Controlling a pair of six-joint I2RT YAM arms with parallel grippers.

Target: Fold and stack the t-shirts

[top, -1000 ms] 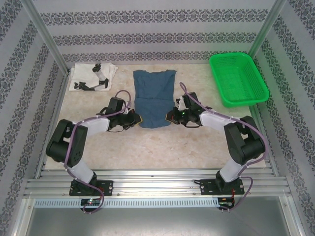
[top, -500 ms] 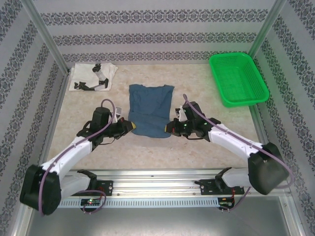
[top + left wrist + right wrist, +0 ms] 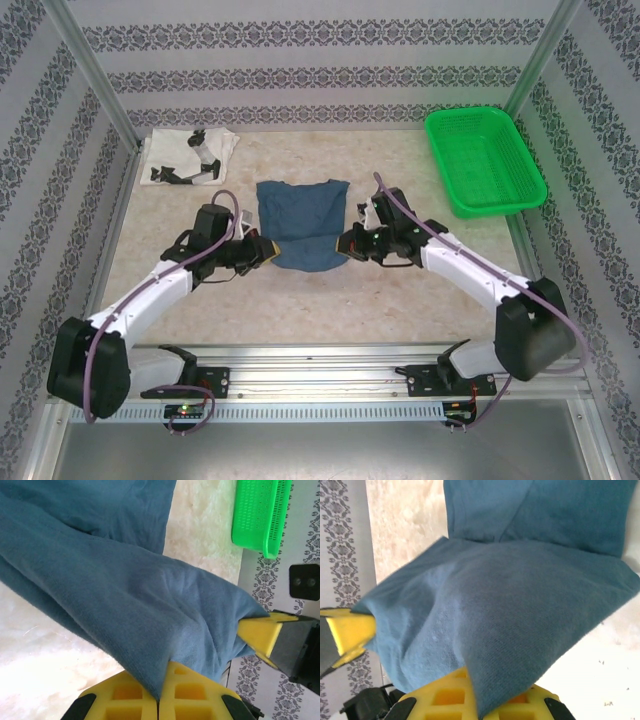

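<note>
Two blue shirt (image 3: 303,222) corners hidden in left claw (image 3: 268,250), right claw (image 3: 345,241).

Robotics lab test cell. Indicators: a boxed-in desk (image 3: 330,300) with a marble-look top, aluminium frame posts (image 3: 92,70) at the far corners, patterned wall panels (image 3: 320,78) on three sides, and a cabled left arm (image 3: 150,295) and right arm (image 3: 470,275) bolted to a slotted aluminium rail (image 3: 320,378) at the near edge.

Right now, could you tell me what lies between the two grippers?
The blue t-shirt, its near edge pinched by the left gripper and right gripper, in the top view.
</note>
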